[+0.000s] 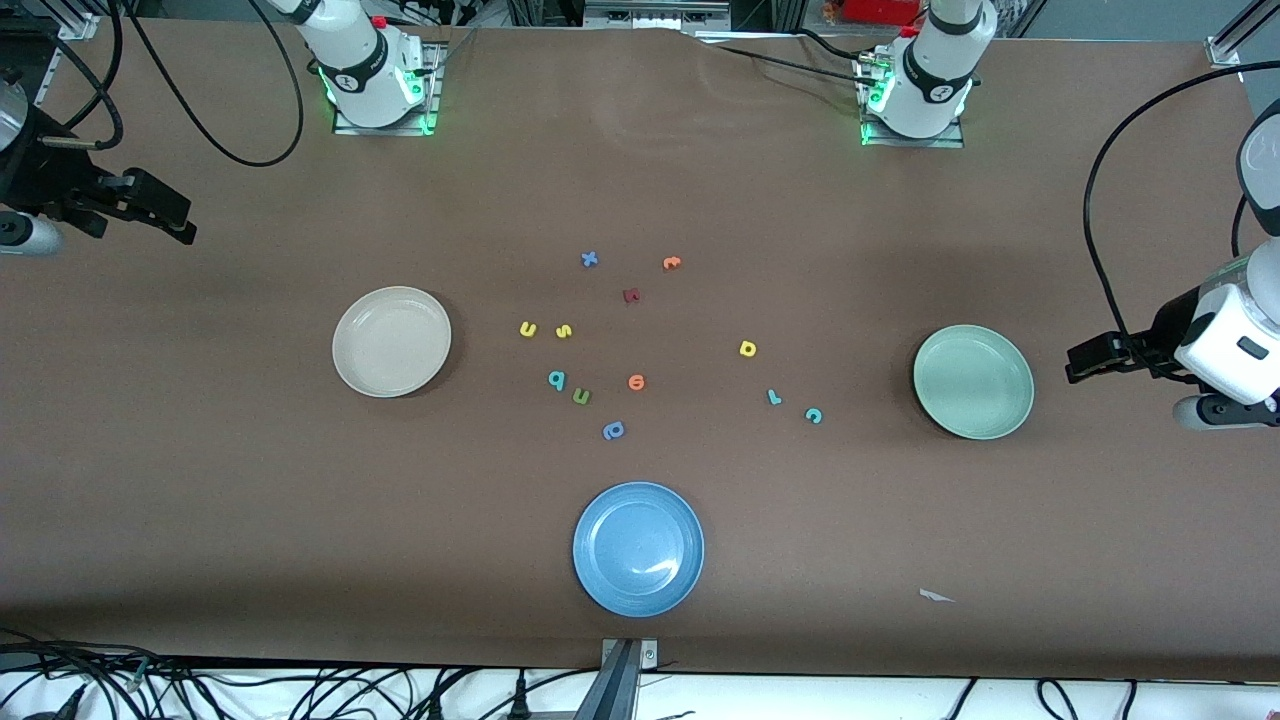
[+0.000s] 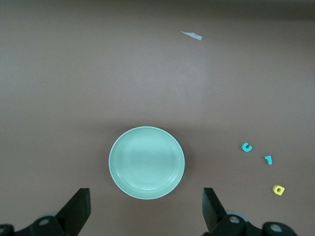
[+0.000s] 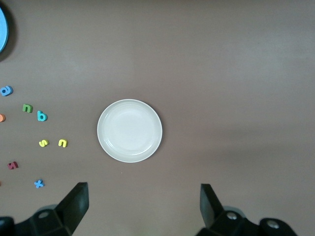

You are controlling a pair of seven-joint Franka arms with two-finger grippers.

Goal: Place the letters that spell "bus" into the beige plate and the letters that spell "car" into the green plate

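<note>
The beige plate point(image 1: 390, 341) point(image 3: 129, 130) lies empty toward the right arm's end. The green plate point(image 1: 973, 381) point(image 2: 146, 162) lies empty toward the left arm's end. Beside the beige plate are the yellow u point(image 1: 528, 329) point(image 3: 62, 143), yellow s point(image 1: 564, 331) point(image 3: 44, 143) and teal b point(image 1: 557, 380) point(image 3: 42, 116). Closer to the green plate sit the yellow a point(image 1: 747, 348) point(image 2: 279, 190), teal r point(image 1: 774, 397) point(image 2: 268, 159) and teal c point(image 1: 813, 415) point(image 2: 246, 147). My right gripper point(image 1: 185, 222) point(image 3: 143, 191) and left gripper point(image 1: 1075, 363) point(image 2: 146, 196) hover open and hold nothing, each over bare table outside its plate.
A blue plate point(image 1: 638, 548) sits nearest the front camera. Other letters lie mid-table: a green one point(image 1: 581, 397), two orange point(image 1: 636, 382) point(image 1: 671, 263), a blue-violet one point(image 1: 613, 431), a blue x point(image 1: 589, 259) and a dark red one point(image 1: 631, 295). A white paper scrap point(image 1: 936, 596) lies near the front edge.
</note>
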